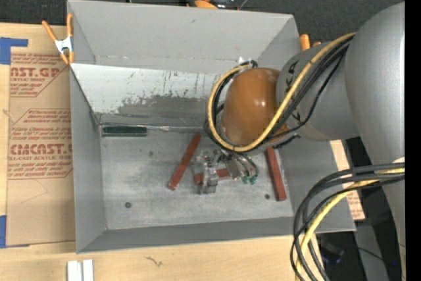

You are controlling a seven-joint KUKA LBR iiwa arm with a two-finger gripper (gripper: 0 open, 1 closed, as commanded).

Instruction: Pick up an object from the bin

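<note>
Near the frame's centre we have our gripper low beside a brown stick; we cannot tell its grip, and nothing seems lifted yet.

Arm: grey, reaching in from the right.
Wrist cover: orange, domed.
Cables: yellow-and-black, looped round the cover.
Gripper: pointing down, below the cover.

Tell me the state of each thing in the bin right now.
gripper: down at the bin floor, mid-bin.
left reddish-brown stick: lying flat, slanted, beside the gripper.
right reddish-brown stick: lying flat by the right wall.
dark green bar: lying flat along the back wall, alone.
small red piece: on the floor at the gripper.
</note>
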